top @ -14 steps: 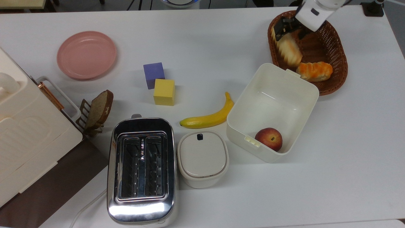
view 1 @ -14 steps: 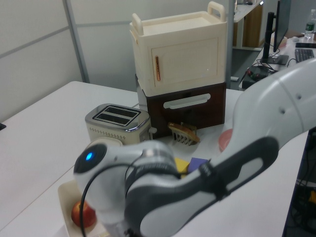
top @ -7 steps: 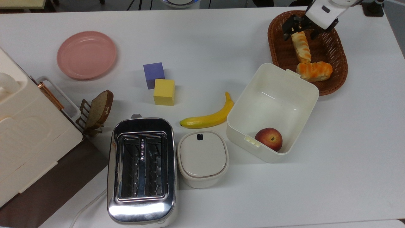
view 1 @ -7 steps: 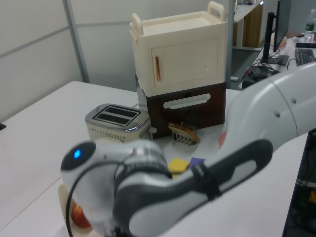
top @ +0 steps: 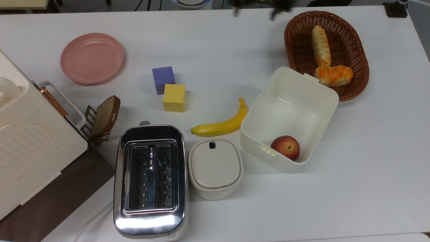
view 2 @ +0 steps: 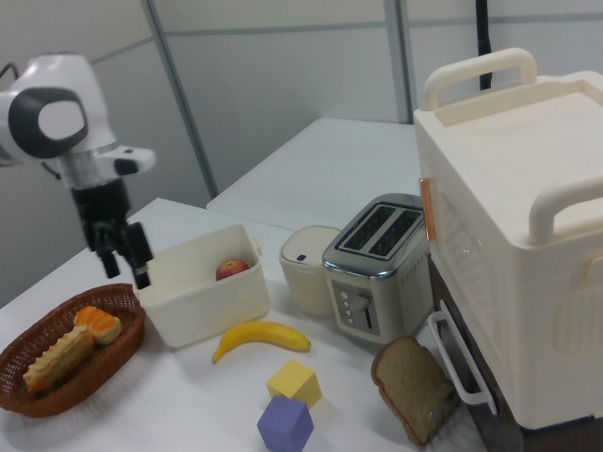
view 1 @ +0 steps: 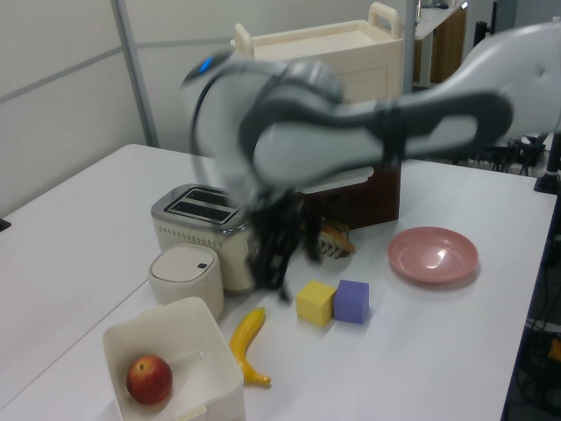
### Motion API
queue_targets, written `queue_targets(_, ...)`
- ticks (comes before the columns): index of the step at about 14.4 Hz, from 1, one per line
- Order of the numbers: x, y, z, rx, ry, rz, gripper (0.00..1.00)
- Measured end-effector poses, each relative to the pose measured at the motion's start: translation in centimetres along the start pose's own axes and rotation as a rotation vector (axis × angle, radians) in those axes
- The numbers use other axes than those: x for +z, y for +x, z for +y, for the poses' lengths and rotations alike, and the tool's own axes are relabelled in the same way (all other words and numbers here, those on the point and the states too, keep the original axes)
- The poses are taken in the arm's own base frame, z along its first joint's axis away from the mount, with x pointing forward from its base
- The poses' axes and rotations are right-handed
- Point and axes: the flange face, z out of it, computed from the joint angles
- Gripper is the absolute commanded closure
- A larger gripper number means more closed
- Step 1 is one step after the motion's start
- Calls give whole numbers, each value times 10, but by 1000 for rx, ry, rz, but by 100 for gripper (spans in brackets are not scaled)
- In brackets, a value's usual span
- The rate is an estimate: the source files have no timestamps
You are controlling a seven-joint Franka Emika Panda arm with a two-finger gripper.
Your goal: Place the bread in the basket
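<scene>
The claw (view 2: 125, 252) hangs in the air with its two fingers spread apart and nothing between them, above the table (view 2: 188, 395) and clear of the white tub (view 2: 203, 285), well above the basket's rim. In the top view it shows as a dark blurred shape (top: 257, 7) at the table's far edge, to the top view's left of the basket (top: 356, 84).

The bread (top: 320, 46) lies inside the basket, lengthwise along its floor, free of the claw. Its lower end lies close against the orange-glazed bun (top: 334, 75), which sits at the basket's end nearest the tub. In the right view the loaf (view 2: 58, 359) rests low between the wicker walls (view 2: 57, 400), none of it over the rim.

Judged from this, the placing step is done: the loaf is down, let go, and settled. What is in hand is the retreat. The next move calls for little more than carrying the empty claw farther away from the basket. The banana (top: 223, 124) and the peach (top: 285, 147) have no part in the task.
</scene>
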Motion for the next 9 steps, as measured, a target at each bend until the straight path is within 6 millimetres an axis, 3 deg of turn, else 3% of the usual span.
queue_targets(1,-12,0,47,22,14,6,0)
queue_targets(4,-10,10,120,8,24,0,0)
queue_targets(7,2,18,173,42,41,-22,0)
queue_targets(9,3,18,186,59,46,-25,0)
